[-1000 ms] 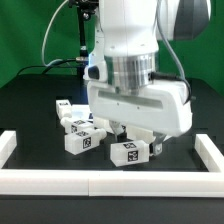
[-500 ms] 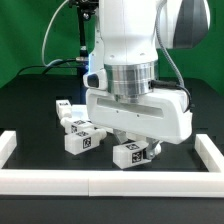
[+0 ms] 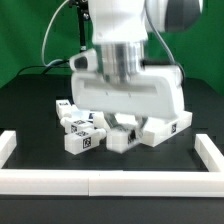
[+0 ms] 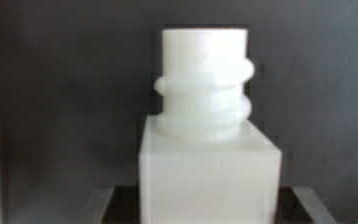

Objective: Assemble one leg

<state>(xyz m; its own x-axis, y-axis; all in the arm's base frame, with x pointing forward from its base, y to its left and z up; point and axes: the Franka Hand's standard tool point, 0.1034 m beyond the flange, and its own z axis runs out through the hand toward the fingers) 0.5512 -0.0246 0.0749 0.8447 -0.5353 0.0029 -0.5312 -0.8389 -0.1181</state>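
Observation:
A white leg [image 4: 208,150] with a ribbed, rounded peg at its far end fills the wrist view. It sits between my gripper's [image 4: 208,205] two dark fingers [image 4: 126,203], which press on its sides. In the exterior view the gripper [image 3: 128,128] hangs low over the black table, tilted, shut on that leg [image 3: 124,139]. The big white hand hides part of the leg. A white tagged piece [image 3: 170,126] shows just to the exterior view's right under the hand; I cannot tell what it is.
Three more tagged legs lie close at the exterior view's left: one [image 3: 83,141] nearest the front, one [image 3: 82,124] behind it, one [image 3: 64,108] farther back. A white raised border [image 3: 100,182] runs along the front, with ends at both sides [image 3: 212,150].
The jaws have closed from wide open onto the leg. The hand has turned and tilted, and the leg has shifted slightly up and toward the exterior view's left.

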